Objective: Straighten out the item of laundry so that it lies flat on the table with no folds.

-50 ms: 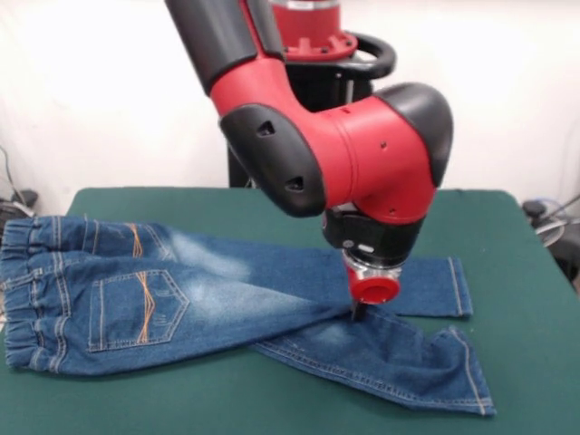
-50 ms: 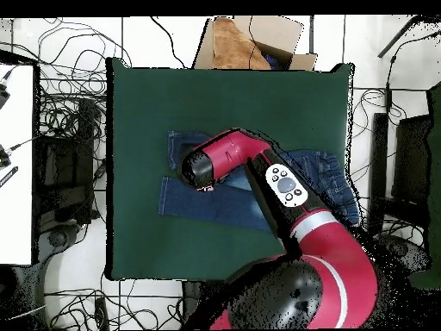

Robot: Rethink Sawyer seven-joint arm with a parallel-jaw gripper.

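The Sawyer's gripper (image 1: 356, 314), its finger state impossible to tell, presses down where the crossed legs of the jeans (image 1: 181, 299) overlap on the green table (image 1: 526, 299); uncrossing them likely calls for a low, slow outward drag

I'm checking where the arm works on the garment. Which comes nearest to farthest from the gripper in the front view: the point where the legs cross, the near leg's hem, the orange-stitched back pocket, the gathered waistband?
1. Crossing point of the blue denim jeans' legs, right under the gripper.
2. Near leg's hem, lower right.
3. Orange-stitched back pocket, left.
4. Gathered elastic waistband, far left.
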